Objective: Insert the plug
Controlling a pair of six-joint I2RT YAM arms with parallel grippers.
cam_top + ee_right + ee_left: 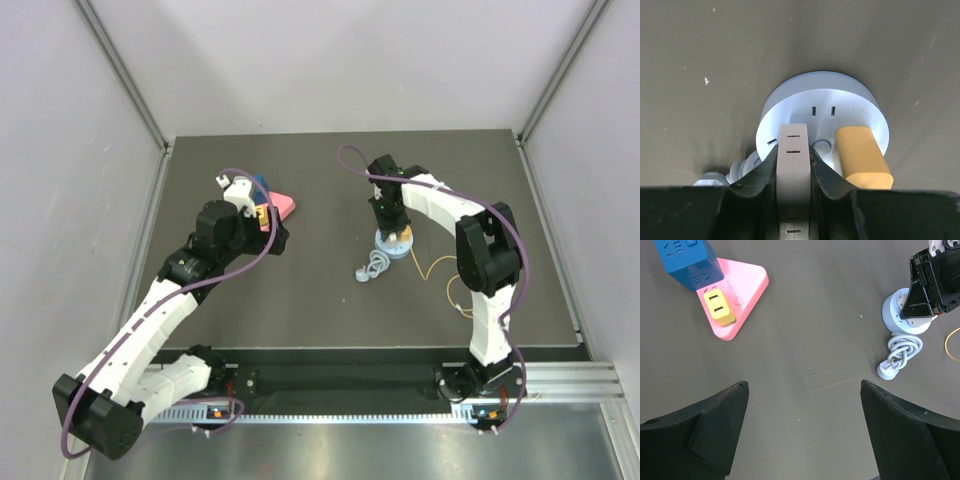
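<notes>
Plug (862,157) sat on the light-blue disc (805,95), just at 3 o'clock of the right gripper (794,160), whose fingers were clamped on a pale slotted block (793,135). The left gripper (804,387) hung spread wide above the table (815,340), holding nothing.

A matt dark-grey table top (815,340), faintly scuffed. A pale-blue disc (850,97) of smooth plastic with a soft sheen. The plug (862,157) is smooth, matt yellow plastic. An off-white block (793,150), smooth plastic. A pink triangular block (747,282), satin-smooth plastic.
</notes>
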